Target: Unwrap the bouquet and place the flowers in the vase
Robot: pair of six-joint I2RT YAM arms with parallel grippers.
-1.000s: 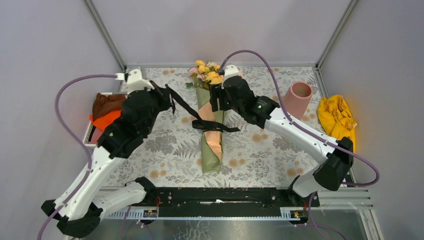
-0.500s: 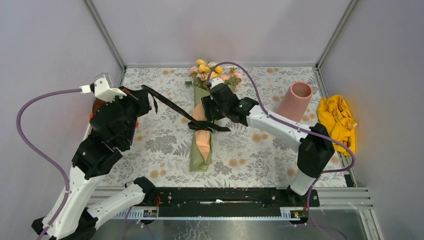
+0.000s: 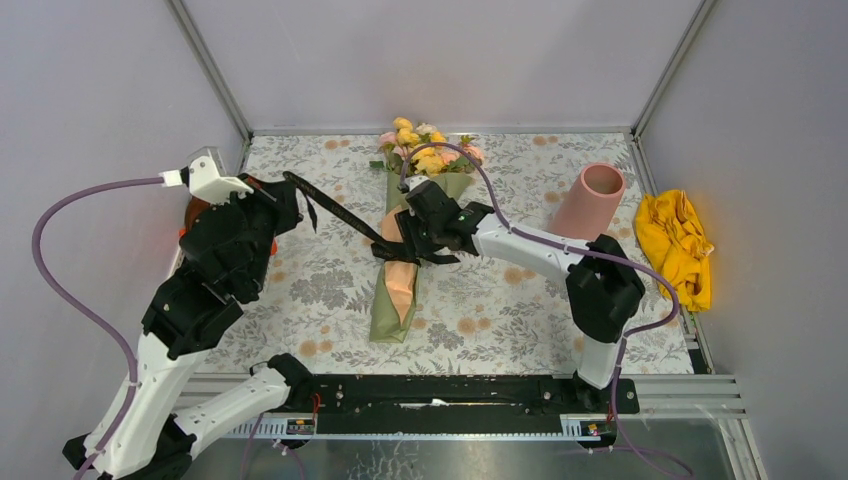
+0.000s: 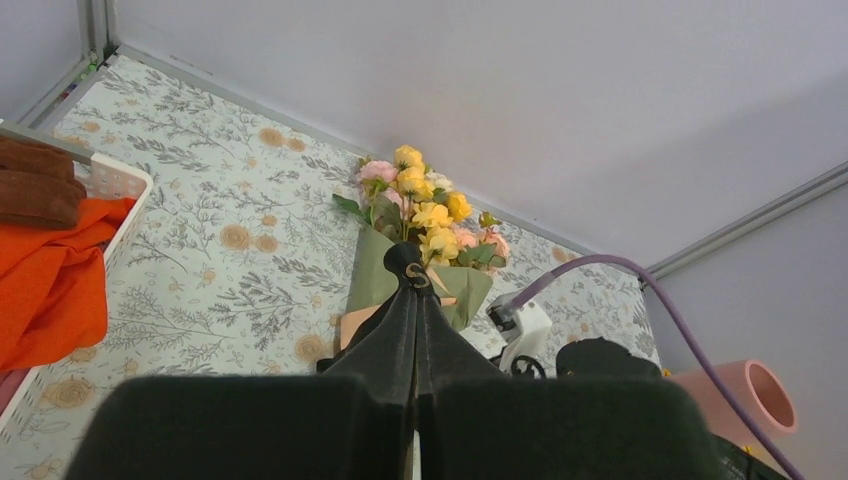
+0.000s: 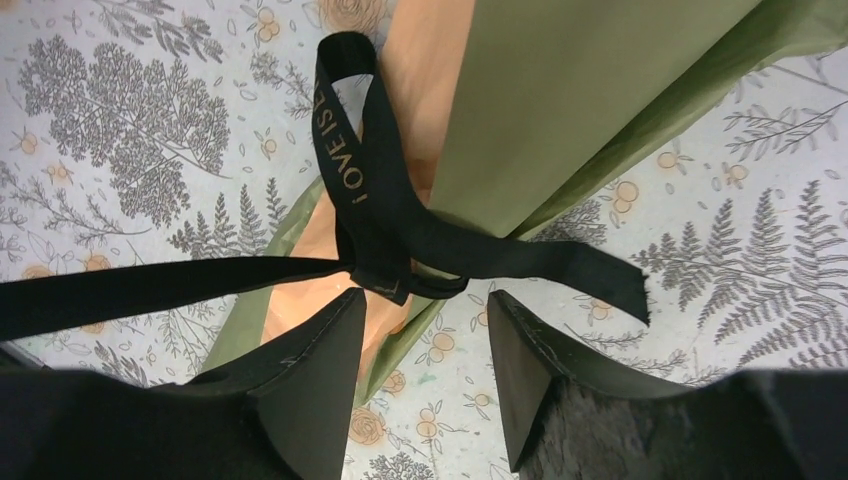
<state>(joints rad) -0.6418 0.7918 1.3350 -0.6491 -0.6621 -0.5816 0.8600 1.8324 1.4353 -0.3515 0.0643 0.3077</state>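
Midway through the untying, to judge by the wrap, not yet off. Note the bouquet (image 3: 400, 295) flat on the worktop (image 3: 300, 300), long axis running near to far, narrow end toward the arm bases and leaning a little left, flowers (image 3: 425, 152) bunched at the far, wide end.

Around its middle, a black ribbon (image 3: 335, 208), knotted near the wrap's left edge and drawn out in a straight line toward the far left. Clenched on the end of that line: the left gripper (image 4: 414, 295), pressed together in its wrist view with the ribbon tip pinched at the very top.

Poised over the knot (image 5: 385, 278), reaching in from the right: the right gripper (image 5: 425, 300), parted and grasping nothing, one finger to either side of a spot just short of the knot, with loop and loose tail lying beyond the tips.

So: knot directly ahead of the right gripper and far nearer to it than to the left, with the ribbon line crossing the bouquet's axis at a slant. Probably calls for pinching or pinning at the knot with the right while pulling leftward with the left. Risk of dragging the whole bouquet sideways instead of loosening the tie.

Vase (image 3: 598, 198) upright at the far right, well apart from the bouquet, on the right arm's side.
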